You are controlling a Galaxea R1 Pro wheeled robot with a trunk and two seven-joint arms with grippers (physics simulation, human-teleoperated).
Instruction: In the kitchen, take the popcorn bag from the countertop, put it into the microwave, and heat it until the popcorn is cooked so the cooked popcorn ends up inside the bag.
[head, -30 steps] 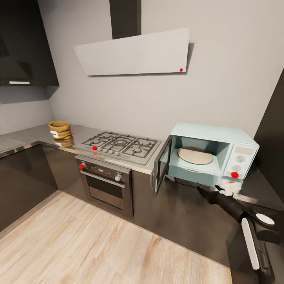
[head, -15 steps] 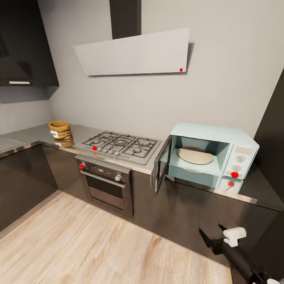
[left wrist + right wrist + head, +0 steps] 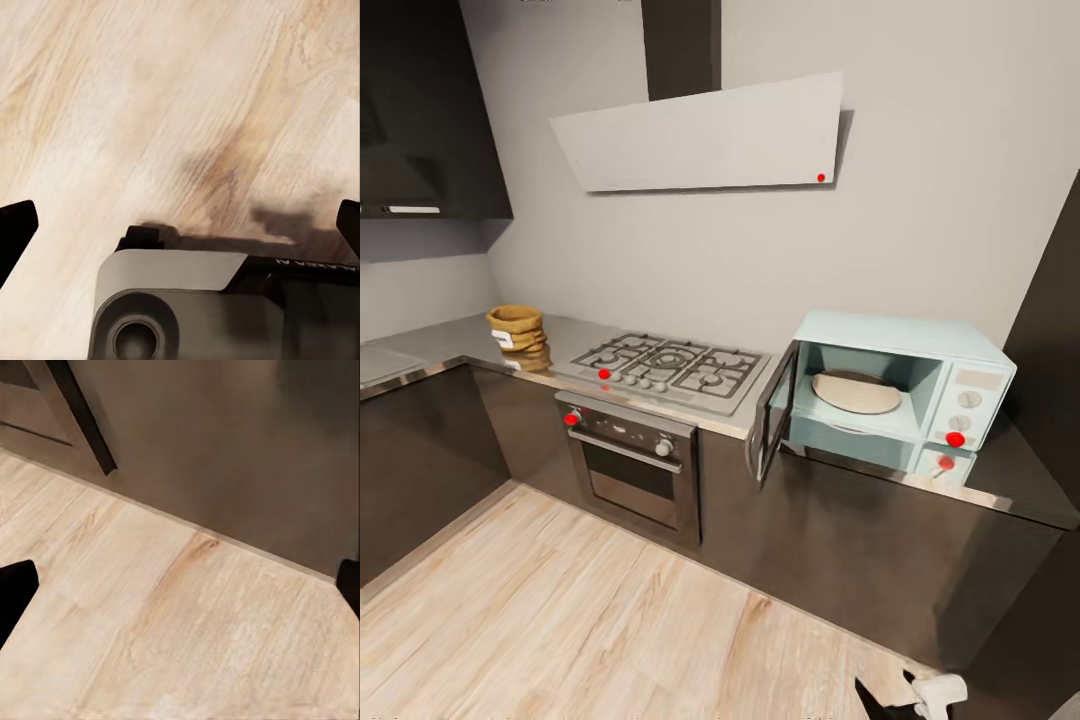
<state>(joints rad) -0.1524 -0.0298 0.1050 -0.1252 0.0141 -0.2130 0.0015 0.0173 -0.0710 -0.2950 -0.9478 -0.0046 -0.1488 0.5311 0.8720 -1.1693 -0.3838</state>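
Note:
The tan popcorn bag (image 3: 514, 326) stands on the pale grey countertop (image 3: 430, 345) at the far left, beside the hob. No popcorn shows in it from here. At the right sits the mint-blue microwave (image 3: 960, 362), its dark glass door (image 3: 771, 414) swung open and a round plate (image 3: 855, 392) inside. My right gripper (image 3: 920, 694) hangs low at the head view's bottom edge, far below the microwave. In the right wrist view the right gripper (image 3: 181, 585) is open over the wooden floor. The left gripper (image 3: 181, 229) is open too, pointing at the floor.
A gas hob (image 3: 670, 366) and a built-in oven (image 3: 635, 465) lie between the bag and the microwave. A slanted white hood (image 3: 700, 135) hangs above. Dark cabinet fronts (image 3: 860, 545) run under the counter. Wooden floor (image 3: 590, 630) lies in front.
My right arm has dropped from the microwave's front down to the bottom edge of the head view. The head view has shifted slightly. Bag and microwave stay put.

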